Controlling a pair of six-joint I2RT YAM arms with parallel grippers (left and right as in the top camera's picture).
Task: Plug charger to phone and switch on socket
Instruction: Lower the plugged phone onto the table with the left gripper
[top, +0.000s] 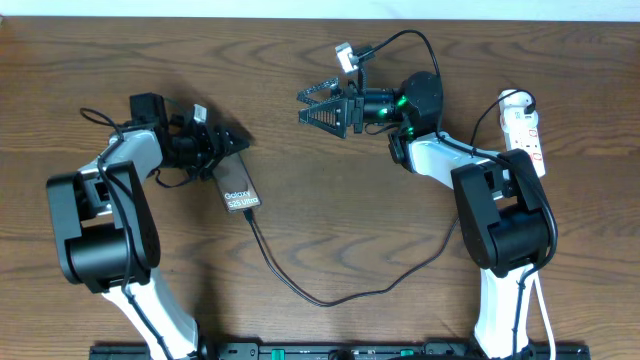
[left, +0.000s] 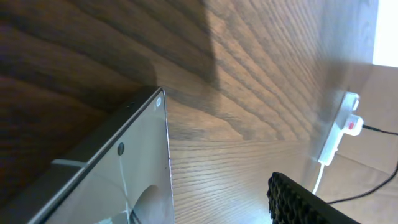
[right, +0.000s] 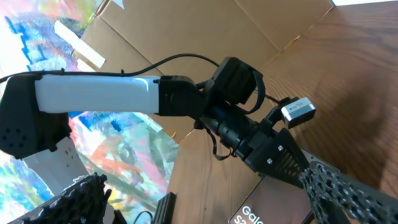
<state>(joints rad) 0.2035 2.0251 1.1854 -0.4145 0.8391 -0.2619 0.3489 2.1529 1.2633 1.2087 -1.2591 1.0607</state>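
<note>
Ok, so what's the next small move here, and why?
Probably swing the right gripper over toward the socket, ready for its switch. The charger appears to run into the lower end of the phone, so the plugging looks done. The right gripper hangs open and empty over mid-table, well apart from the socket at the right.

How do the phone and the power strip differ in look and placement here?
The phone is dark with white lettering; the power strip is white with red marks. The phone lies left of centre at the left gripper; the power strip lies at the far right edge, beside the right arm. Both are flat, elongated and lie on the table.
</note>
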